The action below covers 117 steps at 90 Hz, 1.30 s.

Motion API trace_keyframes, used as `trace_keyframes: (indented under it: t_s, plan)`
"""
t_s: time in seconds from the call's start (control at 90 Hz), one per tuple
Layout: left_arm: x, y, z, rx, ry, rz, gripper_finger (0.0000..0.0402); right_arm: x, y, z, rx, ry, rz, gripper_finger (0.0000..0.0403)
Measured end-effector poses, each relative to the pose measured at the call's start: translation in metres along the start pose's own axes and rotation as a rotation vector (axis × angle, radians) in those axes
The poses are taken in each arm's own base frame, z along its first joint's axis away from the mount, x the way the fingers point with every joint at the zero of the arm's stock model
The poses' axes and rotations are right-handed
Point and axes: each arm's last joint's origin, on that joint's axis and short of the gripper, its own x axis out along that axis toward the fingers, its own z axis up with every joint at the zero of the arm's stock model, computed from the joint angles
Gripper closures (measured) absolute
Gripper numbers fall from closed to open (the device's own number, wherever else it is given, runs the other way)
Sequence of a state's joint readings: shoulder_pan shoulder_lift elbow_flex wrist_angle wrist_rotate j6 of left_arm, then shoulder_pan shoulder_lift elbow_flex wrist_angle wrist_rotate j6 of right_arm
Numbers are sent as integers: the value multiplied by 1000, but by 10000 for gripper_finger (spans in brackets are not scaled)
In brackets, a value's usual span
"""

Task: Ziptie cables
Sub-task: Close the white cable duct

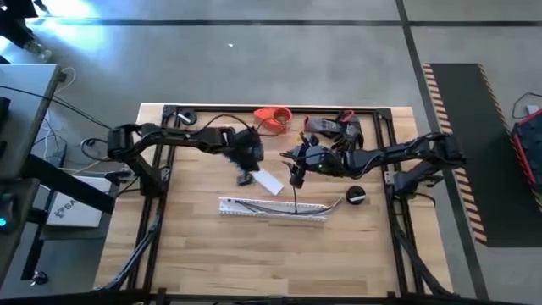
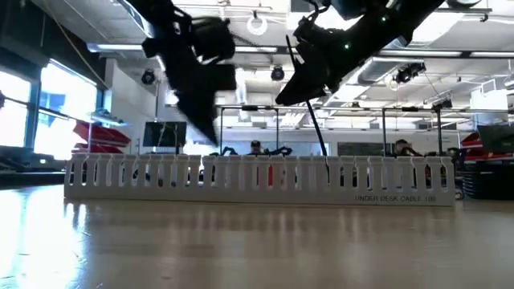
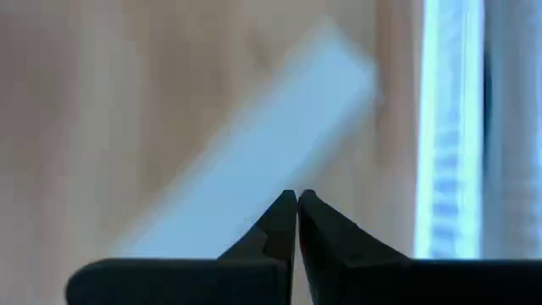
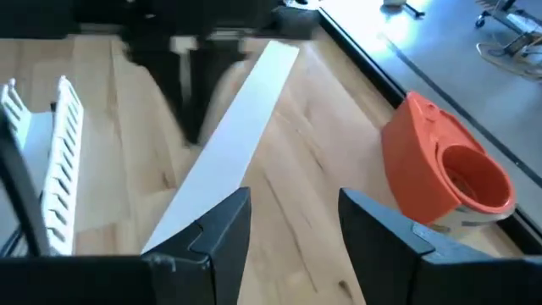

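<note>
The white slotted channel (image 1: 273,208) lies across the middle of the table, with the thin dark cables (image 1: 262,204) lying along it. A thin dark strand (image 1: 295,193) rises from the channel toward my right gripper (image 1: 295,172). That gripper hovers open above the table (image 4: 292,233), and the strand (image 4: 19,191) passes outside its fingers. My left gripper (image 3: 296,199) is shut and points down over the flat white strip (image 1: 269,182), which lies flat on the wood. My left gripper's shut fingertips (image 3: 286,212) point down from above at the white strip (image 3: 254,161); I cannot tell whether they touch it. My right gripper has nothing between its fingers; whether the dark strand (image 2: 320,132) touches its outer side I cannot tell.
An orange tape dispenser (image 1: 273,119) sits at the far edge and shows close by in the right wrist view (image 4: 445,165). Red and black tools (image 1: 334,127) lie at the far right. A black round object (image 1: 356,196) rests right of the channel. Bare wood lies toward the near edge.
</note>
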<state>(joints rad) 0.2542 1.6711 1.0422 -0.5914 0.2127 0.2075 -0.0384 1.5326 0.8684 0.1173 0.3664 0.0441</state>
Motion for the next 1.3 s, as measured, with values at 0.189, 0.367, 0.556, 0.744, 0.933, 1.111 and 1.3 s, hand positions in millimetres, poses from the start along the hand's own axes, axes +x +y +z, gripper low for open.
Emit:
trace_keyframes:
  t_s: [0.189, 0.367, 0.556, 0.744, 0.933, 1.111, 1.3]
  plan:
    - [40, 7, 10, 11, -135, 23, 401, 3, -4, 4, 24, -42, -14, 238]
    - [55, 12, 40, -39, -399, 13, 401, 3, -4, 2, 15, -21, -14, 238]
    - [24, 3, 31, 15, -179, -40, 402, 4, -3, -2, 6, 7, -16, 238]
    - [45, 5, 16, 94, -97, -31, 402, 10, -5, -4, 10, 9, -24, 238]
    - [80, 19, 39, -21, -333, -9, 401, 10, -5, -4, 11, 8, -26, 238]
    - [71, 21, 52, -57, -373, 15, 401, 9, -6, -4, 9, 22, -41, 238]
    - [12, 13, 48, -57, -307, 185, 401, 10, -4, -11, -3, 67, -10, 238]
